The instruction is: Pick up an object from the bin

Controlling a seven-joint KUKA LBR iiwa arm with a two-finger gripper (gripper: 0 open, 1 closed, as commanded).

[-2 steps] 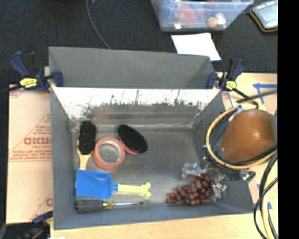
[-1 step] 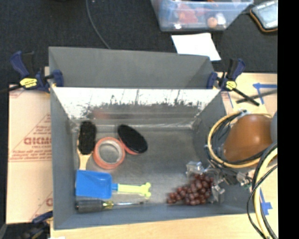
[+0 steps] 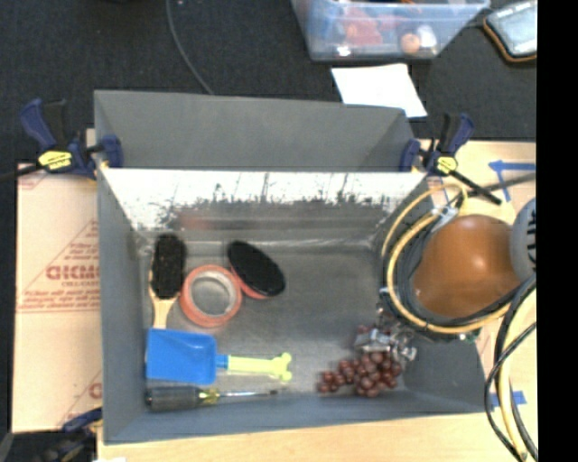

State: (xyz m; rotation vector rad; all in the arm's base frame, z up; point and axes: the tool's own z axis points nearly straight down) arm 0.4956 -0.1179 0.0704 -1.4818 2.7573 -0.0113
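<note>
A: Bin contents, from the overhead view?

B: We log six things in the grey metal bin (image 3: pixel 271 135). On the left, a black brush (image 3: pixel 167 264) with a pale wooden handle lies lengthwise beside the left wall. Just to its right, an orange roll of tape (image 3: pixel 210 296) lies flat. A black oval pad (image 3: pixel 256 269) with a red edge lies tilted at the tape's far right rim. We cannot tell whether the two touch.

A: Front of the bin?

B: At the front left, a blue scoop (image 3: pixel 181 356) lies with its yellow handle pointing right. Just in front of it, a screwdriver (image 3: pixel 176 397) with a black grip lies along the front wall, shaft to the right. The middle of the floor is bare.

A: The thing under the arm?

B: A bunch of dark red grapes (image 3: pixel 359 377) lies in the front right corner, only a small gap from the tip of the scoop's handle. The gripper (image 3: pixel 386 345) is at the bunch's upper right edge, directly over or against the nearest grapes. We cannot tell whether it is spread or pressed together, and we see nothing held.

A: Anything in the way?

B: The arm's orange cover (image 3: pixel 465 266) and its looped cables hang over the right wall and hide that side of the bin. The tips of the scoop's handle and the screwdriver are near the grapes, on their left. Beyond the far wall there is a clear plastic box (image 3: pixel 388 27) and a white sheet (image 3: pixel 375 86).
</note>
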